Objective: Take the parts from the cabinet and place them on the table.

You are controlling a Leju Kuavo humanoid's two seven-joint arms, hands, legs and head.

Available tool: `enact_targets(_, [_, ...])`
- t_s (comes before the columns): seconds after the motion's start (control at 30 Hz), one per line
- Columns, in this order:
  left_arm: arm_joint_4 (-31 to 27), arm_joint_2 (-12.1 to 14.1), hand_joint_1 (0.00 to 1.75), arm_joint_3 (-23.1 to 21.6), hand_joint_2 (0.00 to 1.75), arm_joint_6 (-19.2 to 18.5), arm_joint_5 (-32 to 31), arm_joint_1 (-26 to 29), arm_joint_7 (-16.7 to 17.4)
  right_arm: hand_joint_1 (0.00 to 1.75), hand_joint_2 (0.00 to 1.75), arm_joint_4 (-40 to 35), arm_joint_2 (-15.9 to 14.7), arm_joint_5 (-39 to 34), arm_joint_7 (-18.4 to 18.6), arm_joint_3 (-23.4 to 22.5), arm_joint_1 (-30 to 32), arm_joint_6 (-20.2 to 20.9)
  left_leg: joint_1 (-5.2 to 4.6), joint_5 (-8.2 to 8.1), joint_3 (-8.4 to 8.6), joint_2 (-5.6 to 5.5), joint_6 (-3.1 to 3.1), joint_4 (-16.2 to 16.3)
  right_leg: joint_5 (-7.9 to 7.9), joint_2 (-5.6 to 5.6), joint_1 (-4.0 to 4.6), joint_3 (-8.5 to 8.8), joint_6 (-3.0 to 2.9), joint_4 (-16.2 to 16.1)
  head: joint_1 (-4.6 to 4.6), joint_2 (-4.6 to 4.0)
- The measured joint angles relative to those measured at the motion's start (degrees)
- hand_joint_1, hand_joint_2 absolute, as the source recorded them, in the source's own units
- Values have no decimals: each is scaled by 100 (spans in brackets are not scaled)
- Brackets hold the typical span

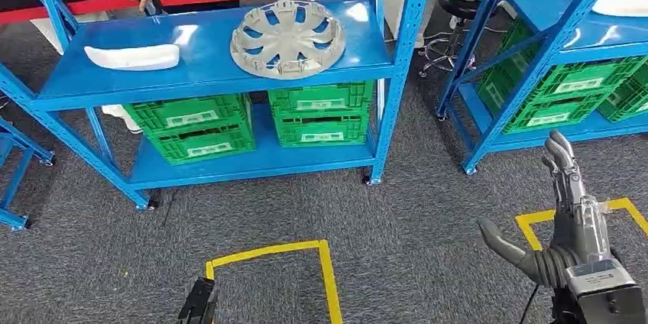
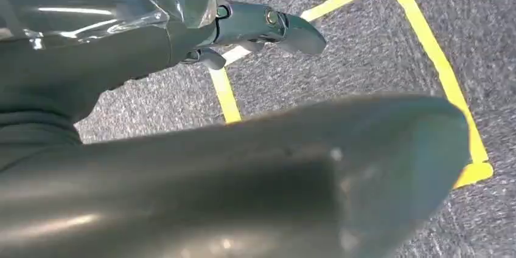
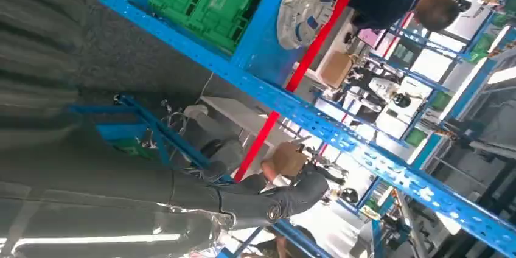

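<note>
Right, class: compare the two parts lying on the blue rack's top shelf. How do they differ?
The wheel cover is round, grey and spoked with openings; the white part is long, narrow, smooth and solid. The wheel cover lies on the right half of the shelf, the white part further left. Both lie flat on the top shelf, untouched.

Bright, even overhead light; white glare patches on the blue shelf (image 1: 206, 49). The left hand (image 2: 243, 173) is blurred, close to lens. Windows beyond overexposed.

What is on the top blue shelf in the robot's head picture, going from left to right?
White curved part → silver wheel cover, both lying flat on the blue shelf.
</note>
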Motion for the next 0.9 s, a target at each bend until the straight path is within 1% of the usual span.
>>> enact_targets(0.03, [-17, -13, 0, 0, 0, 2, 0, -2, -2, 0, 175, 0, 0, 0, 0, 2, -6, 0, 17, -134, -115, 25, -50, 262, -27, -8, -11, 32, -41, 0, -40, 2])
enact_targets(0.07, [-20, -11, 0, 0, 0, 9, 0, -2, -2, 0, 175, 0, 0, -2, 0, 9, -7, 0, 42, -299, -317, 40, -90, 639, -44, -9, -9, 50, -63, 0, -26, 2])
enact_targets(0.1, [-20, -9, 0, 0, 0, 11, 0, 5, -2, 0, 175, 0, 0, -2, 0, 11, -6, 0, 71, -482, -597, 61, -122, 1132, -74, -7, -2, 66, -69, 0, -31, 0])
enact_targets(0.13, [-20, -11, 0, 0, 0, 11, 0, 17, 0, 0, 175, 0, 2, -2, 2, 11, 0, 0, 90, -592, -873, 75, -141, 1571, -98, -1, 5, 86, -72, 1, -33, 2])
enact_targets(0.17, [-20, -11, 0, 0, 0, 11, 0, 24, 0, 0, 175, 0, 0, -2, 2, 11, 8, 0, 95, -542, -1030, 81, -140, 1738, -128, 4, 7, 119, -67, 1, -31, 2])
enact_targets(0.2, [-20, -13, 0, 0, 0, 11, 0, 27, 0, 0, 175, 0, 2, -4, 4, 13, 9, -2, 95, -404, -1031, 81, -130, 1648, -156, 8, 11, 156, -63, 1, -31, 2])
enact_targets(0.23, [-20, -13, 0, 0, 0, 11, 0, 27, 0, 0, 175, 0, 0, -4, 4, 13, 8, 0, 87, -112, -901, 79, -98, 1284, -201, 13, 22, 223, -54, 0, -33, 2])
enact_targets(0.27, [-20, -11, 0, 0, 0, 15, 0, 25, 0, 0, 175, 0, 0, -4, 4, 13, 7, -2, 75, 210, -680, 77, -36, 761, -246, 15, 38, 297, -46, -4, -31, 2])
enact_targets(0.3, [-20, -4, 0, 0, 0, 17, 0, 26, 0, 0, 175, -2, 0, -4, 4, 13, 7, -2, 41, 484, -456, 77, 63, 255, -286, 14, 38, 350, -40, -17, -31, 2])
enact_targets(0.33, [-20, 24, 0, 0, 0, 20, 0, 18, 0, 0, 175, 2, 4, -4, 2, 13, 10, -2, 11, 385, -348, 99, 151, 112, -318, 12, 20, 369, -20, -50, -6, 2])
enact_targets(0.37, [-28, 13, 0, -2, 0, 24, -2, 21, 0, 0, 175, 0, 2, -5, 4, 15, 0, -2, -20, 351, -285, 105, 190, 14, -326, 20, 35, 392, 16, -92, -13, 2])
enact_targets(0.4, [-37, 26, 0, 0, 0, 28, 0, 14, 2, 0, 175, 0, 9, -7, 7, 15, 8, -2, -56, 320, -236, 100, 219, -47, -313, 10, 11, 399, 53, -153, -26, 2])
enact_targets(0.43, [-37, 28, 0, 0, 0, 37, 0, 18, 2, 0, 175, 4, 11, -7, 11, 20, 20, -2, -73, 310, -239, 97, 261, -172, -234, -9, 28, 455, 123, -84, -28, 2])
enact_targets(0.47, [-37, 35, 0, 0, 0, 37, 0, 28, 2, 0, 175, -2, 13, -7, 11, 22, 18, -2, -67, 298, -139, 89, 306, -244, -207, -15, 26, 537, 175, -145, -33, 2])
enact_targets(0.5, [-44, 24, 0, 2, 0, 53, 2, 39, 11, 0, 175, -2, 2, -4, 11, 20, 13, -2, 7, 340, 71, 84, 296, -373, -291, -22, 9, 513, 141, -99, -39, 2])
enact_targets(0.53, [-50, 20, 0, 7, 0, 63, 0, 28, 7, 0, 175, 0, 2, -4, 11, 28, 6, -2, -3, 330, 148, 68, 301, -433, -323, -10, 20, 455, 149, 76, -9, 0])
enact_targets(0.57, [-52, 2, 0, 9, 0, 70, 2, 11, 7, 0, 175, -2, 0, -7, 11, 28, -10, -2, -10, 317, 176, 61, 325, -429, -425, -10, 23, 222, 122, 459, -4, 0])
enact_targets(0.63, [-52, -20, 0, 9, 0, 70, 0, 7, 9, 0, 175, 4, 2, -7, 26, 28, 21, -2, -20, 259, 220, 42, 310, -428, -673, -10, 22, -390, 94, 1280, 0, 0])
enact_targets(0.67, [-52, -31, 0, 9, 0, 72, 2, 18, 11, 0, 175, 7, 2, -7, 33, 28, 23, -2, -20, 215, 258, 37, 298, -423, -737, -11, 22, -604, 133, 1476, 0, 2])
enact_targets(0.7, [-52, -31, 0, 9, 0, 72, 2, 31, 11, 0, 175, 13, 2, -7, 35, 28, 20, -2, -17, 171, 314, 32, 284, -419, -680, -12, 15, -683, 180, 1421, 2, 2])
enact_targets(0.73, [-52, -37, 0, 9, 0, 74, 2, 37, 11, 0, 175, 13, 2, -7, 37, 28, 21, -2, -11, 117, 382, 21, 261, -417, -504, -13, 0, -647, 259, 1158, 2, 2])
enact_targets(0.77, [-52, -46, 0, 9, 0, 81, 2, 37, 11, 0, 175, 13, 2, -7, 39, 28, 21, -2, -3, 57, 458, 8, 230, -408, -210, -14, -21, -512, 346, 702, 4, 2])
enact_targets(0.8, [-52, -57, 0, 9, 0, 81, 2, 36, 11, 0, 175, 13, 2, -7, 39, 28, 21, -2, 2, -13, 526, 7, 196, -384, 131, -17, -42, -337, 435, 176, 4, 2])
enact_targets(0.83, [-52, -55, 0, 9, 0, 85, 2, 38, 11, 0, 175, 20, 2, -7, 39, 28, 20, -2, -13, -88, 526, 5, 150, -358, 367, -50, -41, -271, 391, -20, 15, 2])
enact_targets(0.87, [-52, -52, 0, 11, 0, 87, 4, 37, 13, 0, 175, 28, 9, -7, 48, 33, 15, -2, -32, -147, 563, -5, 114, -323, 162, -77, -23, -299, 235, -67, 24, 2])
enact_targets(0.9, [-57, -52, 0, 11, 0, 87, 7, 38, 20, 0, 175, 28, 4, -7, 50, 33, 20, -2, -37, -184, 543, 14, 68, -326, 235, -70, 8, -239, 152, -39, 4, 2])
